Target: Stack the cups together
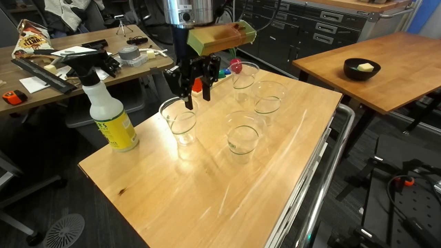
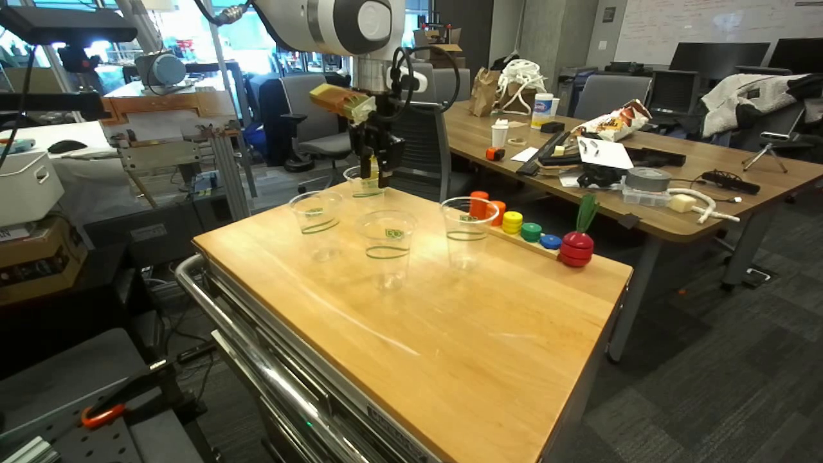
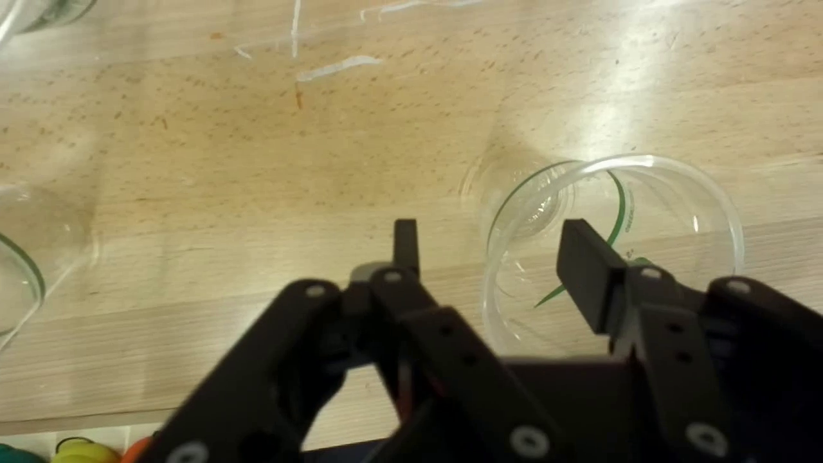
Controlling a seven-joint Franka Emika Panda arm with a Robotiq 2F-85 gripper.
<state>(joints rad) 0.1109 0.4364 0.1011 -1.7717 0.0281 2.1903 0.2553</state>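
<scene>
Several clear cups stand upright and apart on the wooden cart top. The cup [image 1: 180,122] nearest the spray bottle is below my gripper [image 1: 197,99]; in an exterior view this cup [image 2: 365,186] is at the back. Other cups are at the front [image 1: 243,137], middle [image 1: 269,100] and far end [image 1: 243,81]. In the wrist view my gripper [image 3: 492,257] is open and empty. One finger is over the mouth of a cup [image 3: 643,212], the other outside its left rim. Another cup [image 3: 32,270] is cut off at the left edge, and one more at the top left corner.
A yellow spray bottle [image 1: 119,132] stands at a cart corner. A stacking toy with coloured pegs [image 2: 530,233] and a red radish piece [image 2: 576,247] lies along one edge. A metal handle [image 1: 330,186] runs along the cart side. A black bowl [image 1: 358,70] is on another table.
</scene>
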